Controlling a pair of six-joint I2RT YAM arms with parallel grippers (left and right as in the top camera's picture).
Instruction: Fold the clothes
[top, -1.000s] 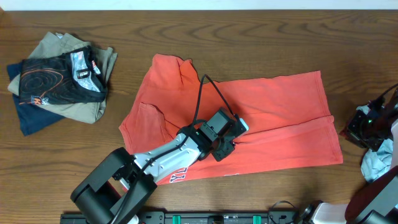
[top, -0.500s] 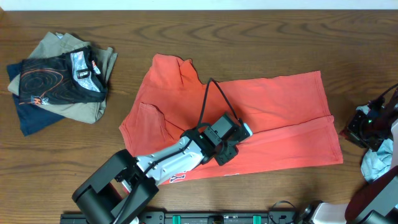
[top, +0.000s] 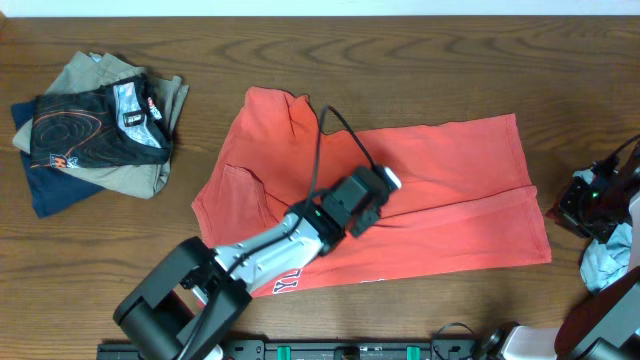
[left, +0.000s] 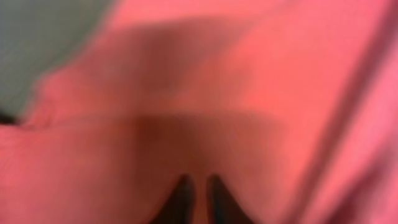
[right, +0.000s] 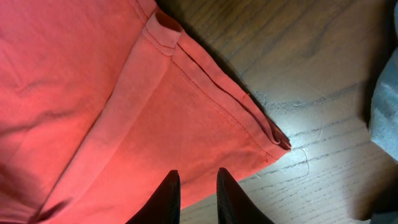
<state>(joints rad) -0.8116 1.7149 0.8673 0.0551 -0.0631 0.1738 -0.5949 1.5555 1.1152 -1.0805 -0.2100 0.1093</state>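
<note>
The coral-red T-shirt (top: 440, 190) lies spread across the middle of the table, its white lettering (top: 285, 285) peeking out beside the left arm. My left gripper (top: 385, 190) sits over the shirt's middle. In the blurred left wrist view its fingertips (left: 198, 183) stand almost together with a sliver of red cloth showing between them. My right gripper (top: 578, 205) hovers off the shirt's right edge. In the right wrist view its jaws (right: 196, 177) show a narrow gap with nothing in it, above the shirt's hemmed corner (right: 273, 140). A light-blue garment (top: 605, 255) lies under the right arm.
A pile of folded clothes (top: 95, 125), black printed over khaki and navy, sits at the table's far left. The left arm's black cable (top: 335, 140) loops above the shirt. Bare wood (right: 323, 130) shows to the right of the shirt's corner.
The left gripper shifted a little right, then back up and to the left over the shirt's middle, its jaws closing above the cloth. The right arm has not moved.
</note>
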